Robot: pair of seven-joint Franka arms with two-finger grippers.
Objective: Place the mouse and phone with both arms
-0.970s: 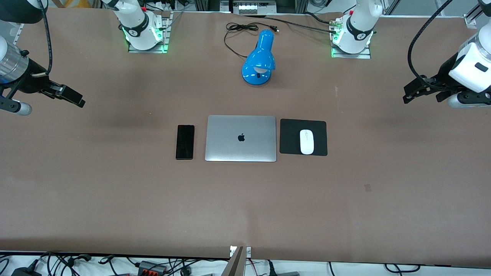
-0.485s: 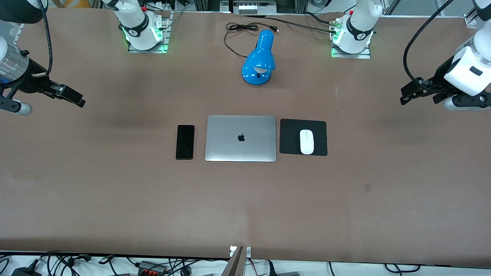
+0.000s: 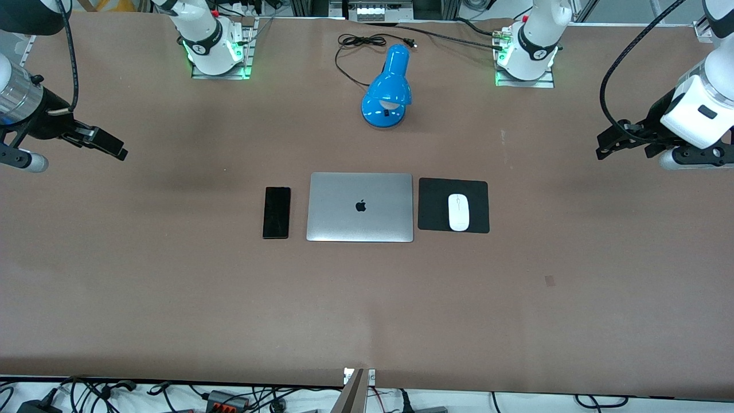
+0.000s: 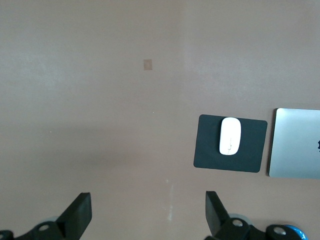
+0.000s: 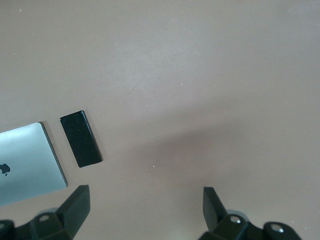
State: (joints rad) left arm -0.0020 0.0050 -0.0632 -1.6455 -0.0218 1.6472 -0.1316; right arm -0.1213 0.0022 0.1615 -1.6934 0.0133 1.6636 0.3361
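Note:
The white mouse lies on a black mouse pad beside the closed silver laptop, on its left-arm side. The black phone lies flat on the laptop's right-arm side. My left gripper hangs open over bare table at the left arm's end, well away from the mouse. Its wrist view shows the left gripper with nothing between the fingers. My right gripper hangs open over the right arm's end. The right wrist view shows that gripper empty, with the phone some way off.
A blue desk lamp with a black cord stands between the two arm bases, farther from the front camera than the laptop. A small tape mark is on the brown table nearer the front camera than the mouse pad.
The left gripper has drifted slightly toward the middle of the table. The right arm, mouse and phone have not moved.

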